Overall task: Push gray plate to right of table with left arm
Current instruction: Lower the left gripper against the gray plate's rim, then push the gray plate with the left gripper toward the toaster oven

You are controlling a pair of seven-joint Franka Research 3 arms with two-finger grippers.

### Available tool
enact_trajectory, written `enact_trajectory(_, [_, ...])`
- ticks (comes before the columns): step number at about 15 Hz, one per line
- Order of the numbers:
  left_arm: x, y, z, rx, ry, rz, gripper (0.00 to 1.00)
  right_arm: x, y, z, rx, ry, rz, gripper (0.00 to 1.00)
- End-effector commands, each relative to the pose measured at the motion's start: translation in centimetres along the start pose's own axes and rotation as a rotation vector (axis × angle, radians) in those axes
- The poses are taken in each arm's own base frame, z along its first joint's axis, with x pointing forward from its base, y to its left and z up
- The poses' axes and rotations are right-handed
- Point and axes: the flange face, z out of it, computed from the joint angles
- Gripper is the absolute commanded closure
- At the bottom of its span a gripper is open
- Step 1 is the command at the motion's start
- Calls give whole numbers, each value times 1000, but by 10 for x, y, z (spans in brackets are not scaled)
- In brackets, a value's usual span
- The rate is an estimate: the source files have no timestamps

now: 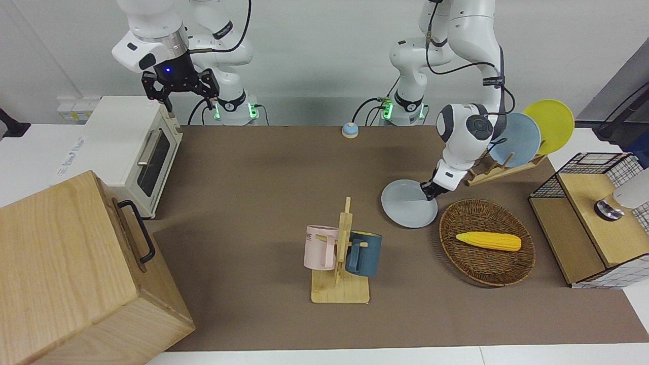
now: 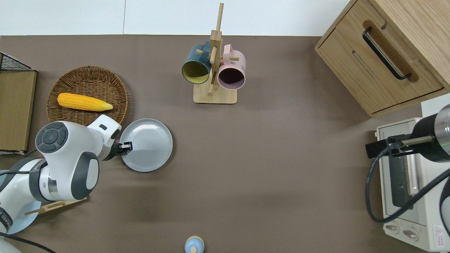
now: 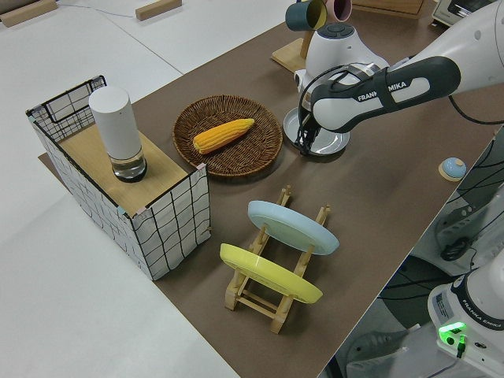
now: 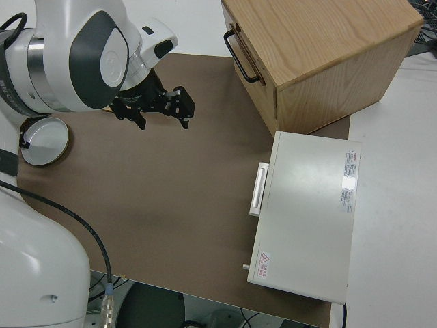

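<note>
The left gripper [image 2: 126,147], fingers seemingly closed, grips the rim of the round pale gray plate [image 2: 149,144], left of centre in the overhead frame. Keep low, push steadily across the brown table [image 2: 274,158].

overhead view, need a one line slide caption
Left gripper at the rim of the round pale gray plate, beside the wicker basket; right arm parked.

"FRANKA EMIKA" on left arm [image 3: 386,90] forearm; red warning triangle on toaster oven [image 4: 311,219].
</note>
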Motion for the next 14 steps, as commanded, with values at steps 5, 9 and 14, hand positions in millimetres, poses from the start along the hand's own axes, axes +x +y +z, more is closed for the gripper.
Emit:
enact_trajectory(5, [-16,31,18,-27,-26,43,1000,-5,3,-3,-10,-5,-1,5])
enact_trajectory(9, [-27,63,18,-72,-40,54,1000,-5,3,-3,-10,-5,-1,5])
enact_trajectory(14, [-41,96,20,-107,-60,65,1000,-5,3,-3,-10,-5,-1,5])
